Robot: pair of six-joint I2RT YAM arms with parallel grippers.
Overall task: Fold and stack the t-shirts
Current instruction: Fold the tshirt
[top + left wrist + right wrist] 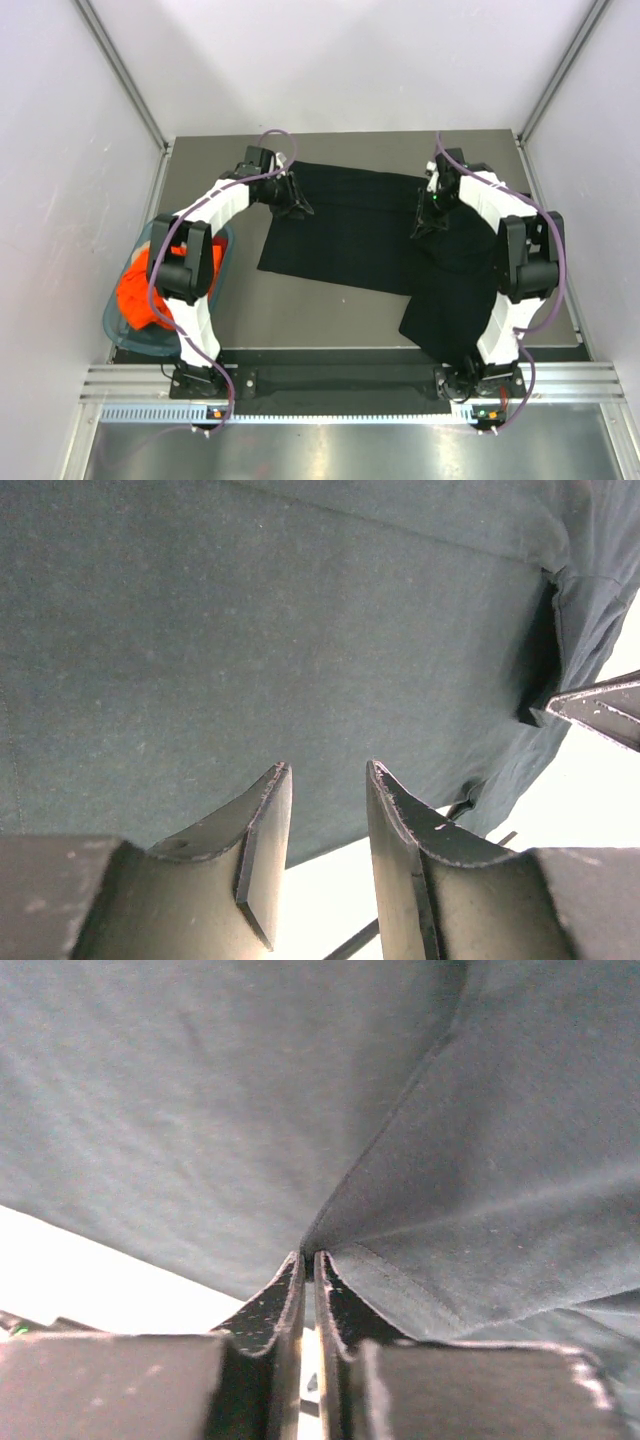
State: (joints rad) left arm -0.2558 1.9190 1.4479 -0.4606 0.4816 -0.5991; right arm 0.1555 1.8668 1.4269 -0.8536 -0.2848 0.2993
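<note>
The black t-shirt (350, 225) lies spread across the table, its right part running down to the front edge. My left gripper (296, 207) is open over the shirt's left edge; in the left wrist view its fingers (262, 840) stand apart above the cloth (250, 630), with nothing between them. My right gripper (428, 228) is shut on a fold of the black shirt (330, 1120); the cloth puckers at its fingertips (290, 1285). The orange t-shirt (140, 290) lies bunched in the teal basket at the left.
The teal plastic basket (222, 262) sits at the table's left edge beside the left arm. The grey table (300, 310) shows in front of the shirt. White walls and metal posts close in the back and sides.
</note>
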